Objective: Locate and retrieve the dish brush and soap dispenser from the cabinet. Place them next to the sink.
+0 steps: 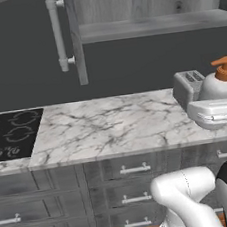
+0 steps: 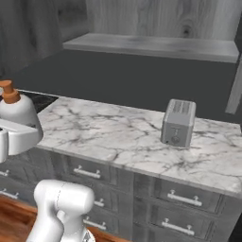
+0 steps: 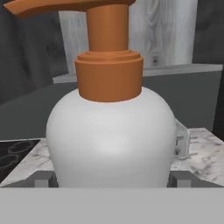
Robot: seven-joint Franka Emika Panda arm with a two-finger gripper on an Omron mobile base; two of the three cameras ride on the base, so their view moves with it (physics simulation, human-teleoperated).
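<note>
White soap dispenser (image 3: pixel 110 140) sits upright between my wide-spread jaws, clamped, carried above the marble counter (image 1: pixel 112 125). Next, I judge: travel sinkward, set it down gently.

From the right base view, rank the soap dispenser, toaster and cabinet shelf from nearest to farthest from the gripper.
1. soap dispenser, at the gripper, far left.
2. toaster, on the counter, right.
3. cabinet shelf, above, at the back.

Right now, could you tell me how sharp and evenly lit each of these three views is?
Left base view: soft, flat light, slightly blurred, no glare on the marble counter. Right base view: the same even light, with only a faint shadow beside the toaster. Hand view: the soap dispenser looms very close, softly shaded at its sides, while the cabinet behind looks a bit hazy.
</note>
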